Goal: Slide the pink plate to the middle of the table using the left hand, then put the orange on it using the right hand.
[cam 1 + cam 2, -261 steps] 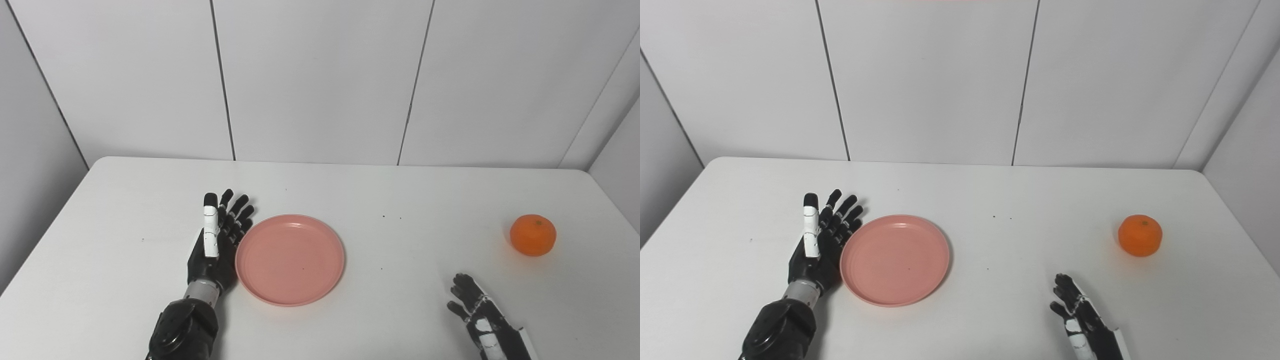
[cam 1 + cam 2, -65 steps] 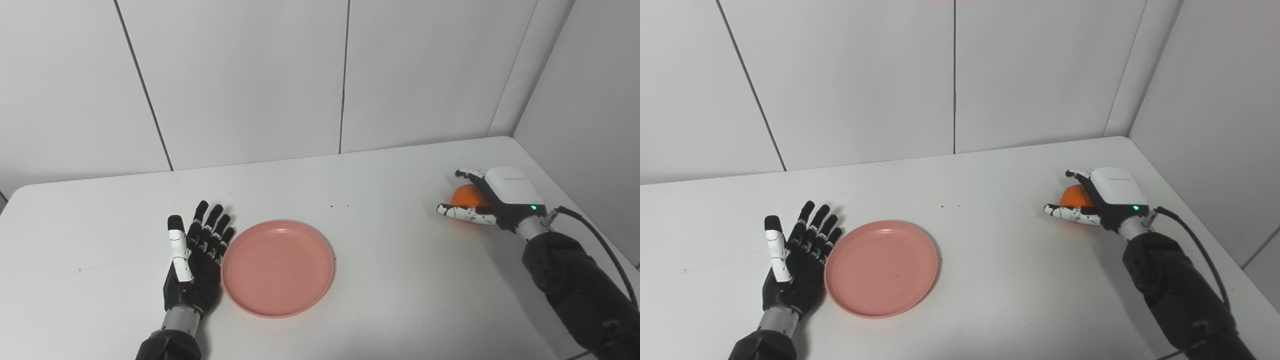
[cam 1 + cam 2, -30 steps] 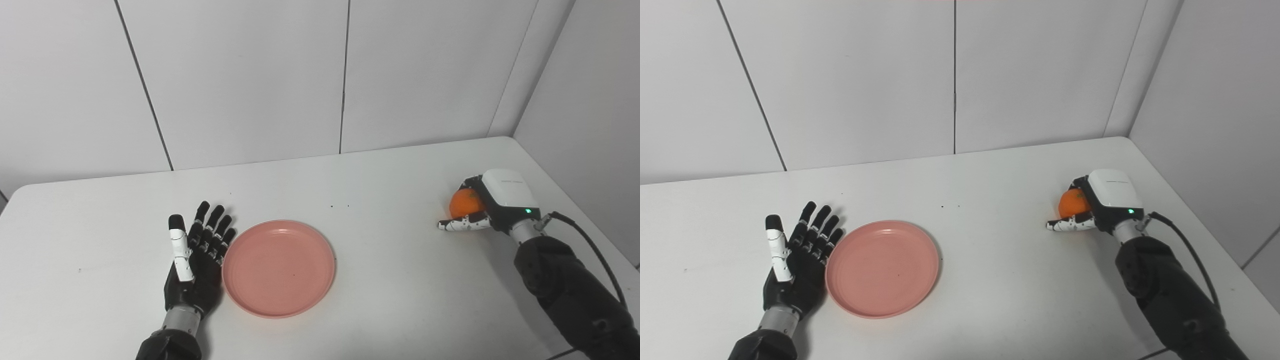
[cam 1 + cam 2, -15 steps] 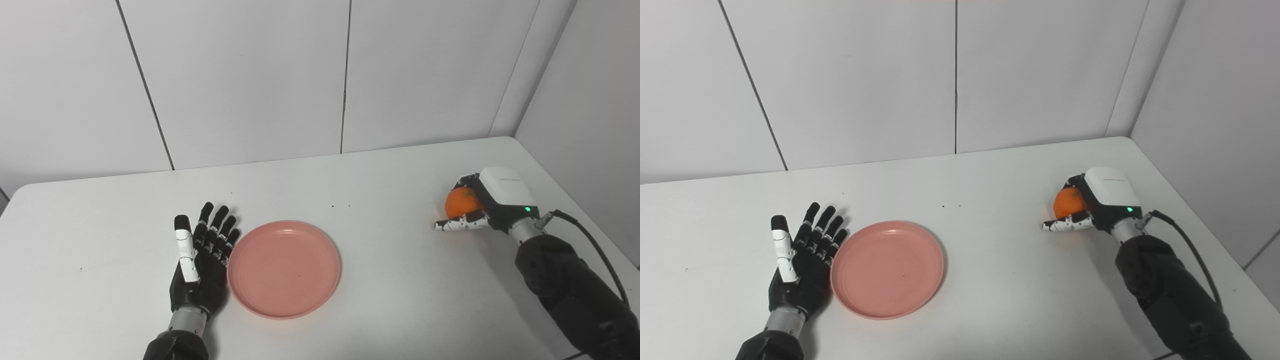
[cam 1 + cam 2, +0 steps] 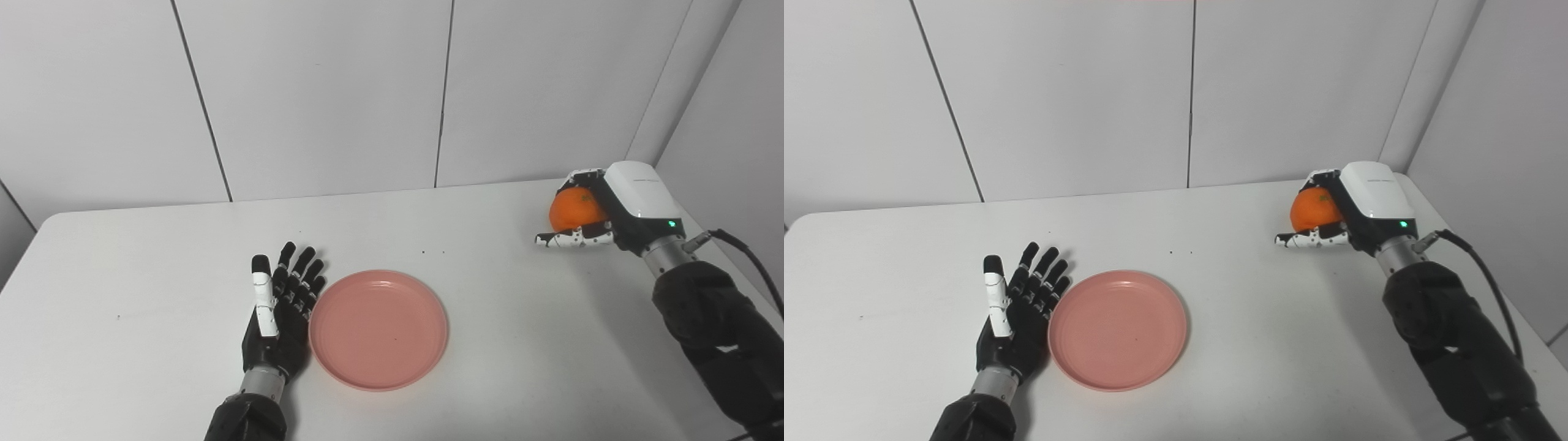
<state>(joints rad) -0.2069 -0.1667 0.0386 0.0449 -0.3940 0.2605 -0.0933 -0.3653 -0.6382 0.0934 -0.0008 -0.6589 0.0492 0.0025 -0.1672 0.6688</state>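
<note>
A round, shallow pink plastic plate (image 5: pixel 378 329) lies flat on the white table (image 5: pixel 153 257), nearer the front edge than the back and a little left of the middle between the two side edges. Nothing rests in it.

The left hand (image 5: pixel 278 315), black with a white-backed thumb, lies on the table just beside the plate's left rim — its fingers (image 5: pixel 304 275) are straight and spread apart, pointing toward the back edge, and it holds nothing. The side of the hand meets or nearly meets the rim; the pictures do not settle which.

The round orange fruit (image 5: pixel 1314 212) is up off the table near the back right corner, clamped in the right hand (image 5: pixel 603 211). That hand has a white shell on its back with a small green light; its dark fingers curl around the far side of the orange, and the white-speckled thumb (image 5: pixel 1304 240) runs along its near side, pointing toward the left side. A faint shadow lies on the table below the hand. The orange is well apart from the plate, off to its right and farther back.

A black cable (image 5: pixel 1479 269) runs along the right forearm.
</note>
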